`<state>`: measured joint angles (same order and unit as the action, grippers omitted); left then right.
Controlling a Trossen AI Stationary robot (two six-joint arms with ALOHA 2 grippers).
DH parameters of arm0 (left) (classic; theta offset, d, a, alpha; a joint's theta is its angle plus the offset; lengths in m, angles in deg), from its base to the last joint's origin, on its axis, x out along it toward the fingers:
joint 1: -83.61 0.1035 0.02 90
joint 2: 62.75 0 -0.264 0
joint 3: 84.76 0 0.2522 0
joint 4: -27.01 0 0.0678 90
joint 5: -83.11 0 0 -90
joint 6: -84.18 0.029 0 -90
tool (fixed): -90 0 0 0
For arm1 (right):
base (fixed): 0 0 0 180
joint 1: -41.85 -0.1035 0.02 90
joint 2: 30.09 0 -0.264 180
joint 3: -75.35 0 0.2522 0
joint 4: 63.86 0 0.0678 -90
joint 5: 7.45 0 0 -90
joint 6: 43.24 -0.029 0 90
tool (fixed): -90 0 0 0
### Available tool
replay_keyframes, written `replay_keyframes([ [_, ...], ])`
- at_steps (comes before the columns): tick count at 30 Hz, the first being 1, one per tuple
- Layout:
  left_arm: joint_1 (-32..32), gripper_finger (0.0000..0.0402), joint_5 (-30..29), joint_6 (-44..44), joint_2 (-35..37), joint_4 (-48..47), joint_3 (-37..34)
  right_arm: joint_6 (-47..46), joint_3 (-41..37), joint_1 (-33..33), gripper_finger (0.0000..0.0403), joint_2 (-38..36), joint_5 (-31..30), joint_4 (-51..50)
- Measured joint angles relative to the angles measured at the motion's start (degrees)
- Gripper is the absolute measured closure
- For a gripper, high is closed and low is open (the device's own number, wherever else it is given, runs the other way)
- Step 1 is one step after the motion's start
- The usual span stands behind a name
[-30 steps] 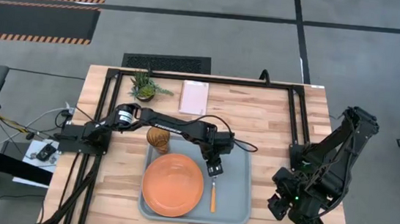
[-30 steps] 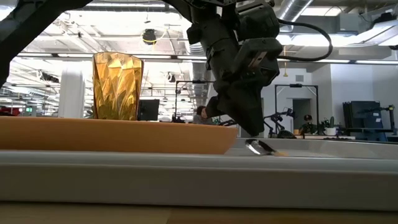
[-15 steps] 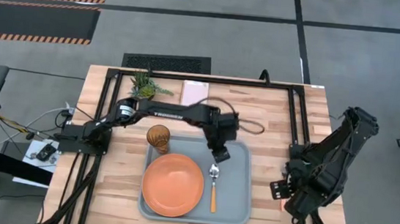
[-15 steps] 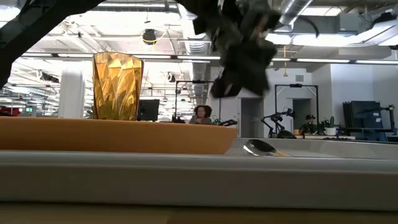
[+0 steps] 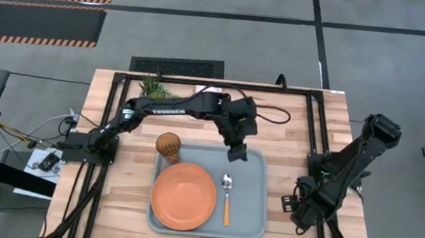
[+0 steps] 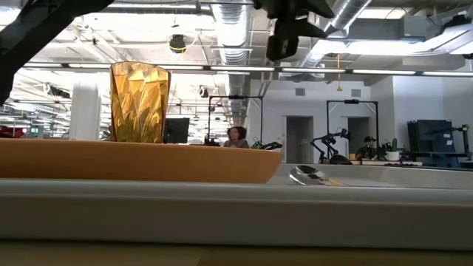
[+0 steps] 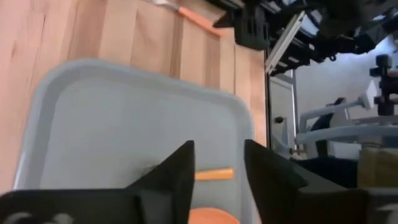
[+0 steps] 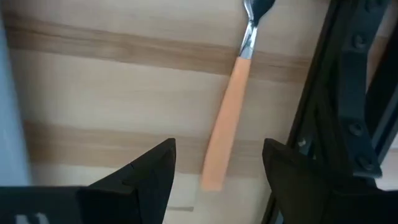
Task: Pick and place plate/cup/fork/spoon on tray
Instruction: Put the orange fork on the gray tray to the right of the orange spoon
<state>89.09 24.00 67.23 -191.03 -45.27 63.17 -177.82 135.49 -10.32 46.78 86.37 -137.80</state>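
Observation:
The blue-grey tray (image 5: 249,208) holds the orange plate (image 5: 183,196), the amber cup (image 5: 168,146) standing in its far left corner, and the spoon (image 5: 226,194) lying right of the plate, bowl toward the far edge. My left gripper (image 5: 238,151) is open and empty, raised above the tray's far edge (image 7: 217,155). My right gripper (image 5: 295,209) is open over the table right of the tray. The fork's orange handle (image 8: 225,118) lies on the wood below and between its fingers (image 8: 217,155); the tines are cut off by the picture's edge. The fork also shows in the left wrist view (image 7: 196,18).
A small potted plant (image 5: 153,88) stands at the table's far edge behind my left arm. Black frame rails (image 5: 317,129) run along the table's sides, one close beside the fork (image 8: 348,93). In the low view the plate (image 6: 140,161) and the cup (image 6: 139,102) stand behind the tray's near rim (image 6: 236,210).
My left gripper has let go of the spoon, risen and drawn back toward the table's far edge. The spoon stays flat on the tray, right of the plate. My right arm has shifted its pose right of the tray.

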Motion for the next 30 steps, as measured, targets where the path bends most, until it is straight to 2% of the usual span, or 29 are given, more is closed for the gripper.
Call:
replay_keyframes([
  [6,-0.2,0.0213,-0.7,-1.7,0.1,0.0,0.0,0.0,-6.8,-0.2,0.0138,0.1,0.9,11.9],
  [9,-0.2,0.0196,-1.9,-2.0,0.1,0.1,0.0,-0.1,-11.1,-0.3,0.0139,0.2,1.2,18.2],
  [12,-0.1,0.0192,-2.8,-2.1,0.1,0.2,0.0,-0.4,-13.4,-0.4,0.0151,0.1,1.3,19.9],
  [16,-0.1,0.0191,-2.9,-2.3,0.1,0.3,0.0,-0.6,-14.1,-0.6,0.0201,0.0,1.6,21.1],
  [21,-0.1,0.0191,-3.3,-2.3,0.1,0.5,0.0,-0.9,-14.1,-0.5,0.0317,0.0,2.3,21.0],
  [24,0.0,0.0191,-3.2,-2.3,0.0,0.5,0.0,-1.0,-14.1,-0.2,0.0371,0.0,2.2,20.8],
  [30,0.1,0.0191,-3.5,-2.2,0.0,0.6,0.0,-0.1,-11.2,0.1,0.0372,0.3,-1.0,16.7],
])
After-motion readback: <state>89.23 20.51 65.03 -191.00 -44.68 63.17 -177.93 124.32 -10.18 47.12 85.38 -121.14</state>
